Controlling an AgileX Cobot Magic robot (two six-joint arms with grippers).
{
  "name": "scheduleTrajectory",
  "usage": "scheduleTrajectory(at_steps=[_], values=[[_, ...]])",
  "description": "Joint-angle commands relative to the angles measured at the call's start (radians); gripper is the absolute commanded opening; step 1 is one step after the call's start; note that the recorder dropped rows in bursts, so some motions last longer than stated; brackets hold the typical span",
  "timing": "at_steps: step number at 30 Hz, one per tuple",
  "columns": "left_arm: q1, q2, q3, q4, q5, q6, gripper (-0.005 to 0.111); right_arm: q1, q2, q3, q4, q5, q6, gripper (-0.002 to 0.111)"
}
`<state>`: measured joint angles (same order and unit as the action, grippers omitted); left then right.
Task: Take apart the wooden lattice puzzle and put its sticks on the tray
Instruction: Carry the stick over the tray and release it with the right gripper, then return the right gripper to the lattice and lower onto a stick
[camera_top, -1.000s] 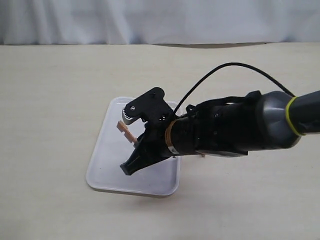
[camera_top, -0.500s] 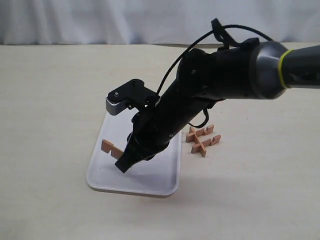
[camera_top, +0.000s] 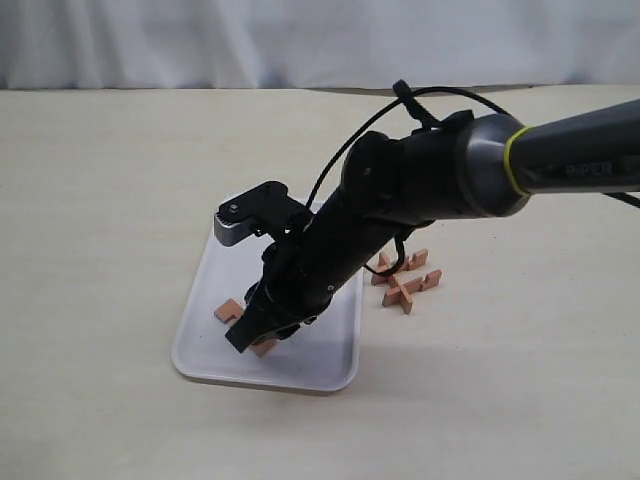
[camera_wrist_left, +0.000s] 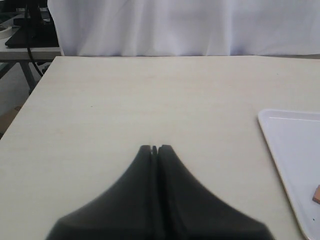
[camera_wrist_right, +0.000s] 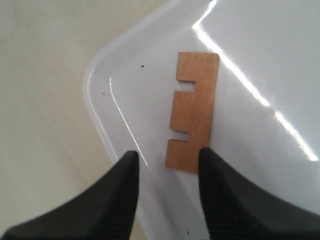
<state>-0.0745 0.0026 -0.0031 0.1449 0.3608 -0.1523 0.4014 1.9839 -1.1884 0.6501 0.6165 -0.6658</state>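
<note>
Lying on the tray, a stick sits before the right gripper (jaws apart); left gripper closed.

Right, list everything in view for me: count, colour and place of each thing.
tray: one, glossy white, on the table
stick: one, reddish-brown, notched, lying flat in the tray near a corner
wooden lattice puzzle: one cluster of crossed sticks, reddish-brown, on the table just right of the tray in the exterior view
table: one, pale beige, under everything
curtain: one, white, behind the table
right arm: one, black and grey with a yellow-green ring, reaching down to the tray
right end effector: one, black, open over the stick's end
left end effector: one, black, shut, over the table apart from the tray
</note>
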Motion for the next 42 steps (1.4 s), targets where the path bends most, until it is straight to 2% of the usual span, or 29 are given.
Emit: scheduleTrajectory(at_steps=[1,4,8,12,15,23,28,35,42], values=[[-0.008,-0.003,0.003,0.0,-0.006,0.002,0.0,-0.005,-0.024,-0.019,-0.061,0.002,0.001,0.055],[-0.008,-0.003,0.003,0.0,-0.006,0.002,0.0,-0.005,-0.084,-0.025,-0.158,0.004,0.066,0.056],[-0.008,-0.003,0.003,0.0,-0.006,0.002,0.0,-0.005,-0.184,-0.029,-0.492,0.009,0.367,0.056],[-0.008,-0.003,0.003,0.0,-0.006,0.002,0.0,-0.005,-0.243,-0.029,-0.842,0.1,0.7,0.056],[-0.008,-0.003,0.003,0.0,-0.006,0.002,0.0,-0.005,-0.247,-0.029,-0.951,0.192,0.817,0.056],[-0.008,-0.003,0.003,0.0,-0.006,0.002,0.0,-0.101,-0.237,0.082,-0.911,0.171,0.839,0.056],[-0.008,-0.003,0.003,0.0,-0.006,0.002,0.0,-0.179,-0.237,0.185,-0.857,0.064,0.839,0.055],[-0.008,-0.003,0.003,0.0,-0.006,0.002,0.0,-0.178,-0.228,0.228,-0.769,-0.024,0.836,0.047],[-0.008,-0.003,0.003,0.0,-0.006,0.002,0.0,-0.178,-0.147,0.228,-0.769,-0.055,0.836,0.047]])
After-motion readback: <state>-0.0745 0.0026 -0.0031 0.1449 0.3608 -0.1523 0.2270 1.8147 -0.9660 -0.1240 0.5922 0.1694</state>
